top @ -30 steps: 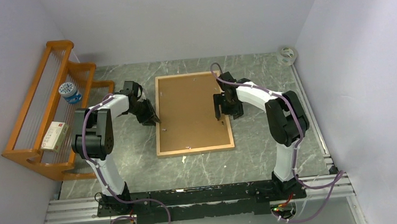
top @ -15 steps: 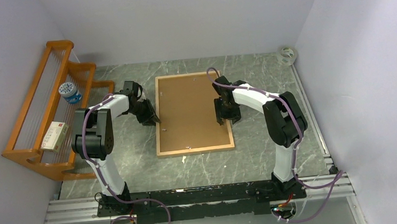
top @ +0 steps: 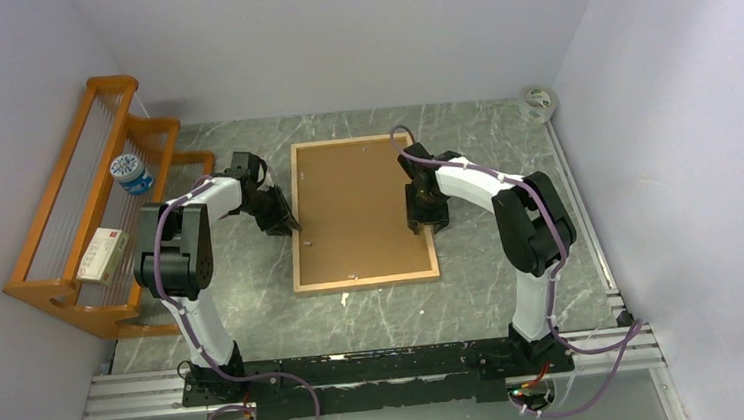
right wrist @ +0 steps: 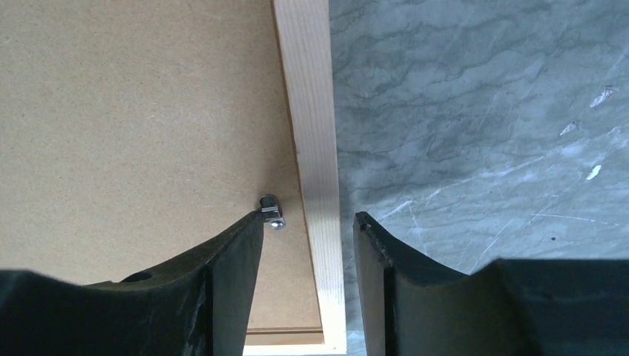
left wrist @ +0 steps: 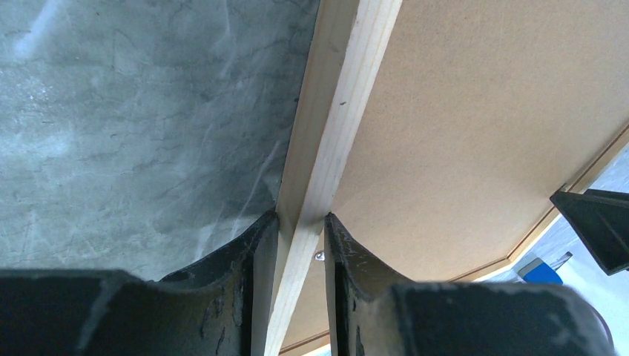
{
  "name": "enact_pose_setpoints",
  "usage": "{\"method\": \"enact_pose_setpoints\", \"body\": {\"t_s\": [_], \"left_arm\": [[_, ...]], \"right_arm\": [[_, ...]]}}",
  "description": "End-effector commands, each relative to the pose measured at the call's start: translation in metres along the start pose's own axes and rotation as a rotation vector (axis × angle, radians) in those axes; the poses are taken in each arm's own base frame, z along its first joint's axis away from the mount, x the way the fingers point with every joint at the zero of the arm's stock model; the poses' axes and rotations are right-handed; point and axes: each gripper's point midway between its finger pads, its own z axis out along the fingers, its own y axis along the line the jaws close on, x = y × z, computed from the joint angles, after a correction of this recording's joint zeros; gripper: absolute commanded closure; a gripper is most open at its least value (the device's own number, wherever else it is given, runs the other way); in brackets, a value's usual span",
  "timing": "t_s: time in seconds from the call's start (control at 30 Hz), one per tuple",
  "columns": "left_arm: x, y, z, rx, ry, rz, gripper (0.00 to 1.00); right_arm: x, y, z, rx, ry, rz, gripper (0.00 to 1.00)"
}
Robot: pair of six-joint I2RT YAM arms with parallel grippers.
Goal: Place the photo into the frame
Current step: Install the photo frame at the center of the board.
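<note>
An aluminium rail (top: 132,394) runs along the near edge of the tabletop (top: 376,310), carrying both arm bases. The tabletop is grey-green marbled stone with pale scuffs, and plain pale walls (top: 354,31) close it in on the left, right and far sides.

The frame (top: 365,280) lies flat at the middle of the tabletop, back side up, its long sides running near to far. A brown backing board (top: 353,206) fills it.

The left gripper (top: 292,226) is at the frame's left side and the right gripper (top: 419,224) at its right side, roughly opposite each other.

The overhead view is too coarse to show the jaws; the wrist views are not. In the left wrist view, the left gripper (left wrist: 302,219) is clamped on the light-wood rail, one finger on the stone side and one on the board side, both touching the wood. In the right wrist view, the right gripper (right wrist: 308,219) straddles the right rail with its fingers apart and a gap on each side. Its inner finger sits just at a small metal clip (right wrist: 271,211) on the board. That clip is too small to make out from above.

An orange wooden rack (top: 54,292) stands along the left edge. A white-and-green box (top: 103,255) sits in its nearer part and a blue-and-white tub (top: 130,173) farther back. A roll of clear tape (top: 538,104) lies in the far right corner.
</note>
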Motion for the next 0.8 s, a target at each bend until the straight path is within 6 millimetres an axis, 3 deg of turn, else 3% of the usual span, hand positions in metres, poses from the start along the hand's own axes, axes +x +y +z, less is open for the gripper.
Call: {"method": "enact_pose_setpoints", "body": {"t_s": [0.0,0.17,0.43,0.77], "left_arm": [[0.021,0.013,0.009,-0.041,0.072,-0.029,0.67],[0.021,0.012,0.01,-0.039,0.074,-0.029,0.67],[0.023,0.012,0.011,-0.034,0.08,-0.029,0.67],[0.024,0.01,0.011,-0.021,0.083,-0.035,0.68]], "right_arm": [[-0.001,-0.011,0.01,0.034,-0.016,0.065,0.46],[-0.002,-0.009,0.014,0.022,-0.017,0.083,0.41],[-0.004,-0.01,0.012,0.007,-0.034,0.115,0.63],[-0.001,0.001,0.008,-0.079,-0.034,0.173,0.72]]}}
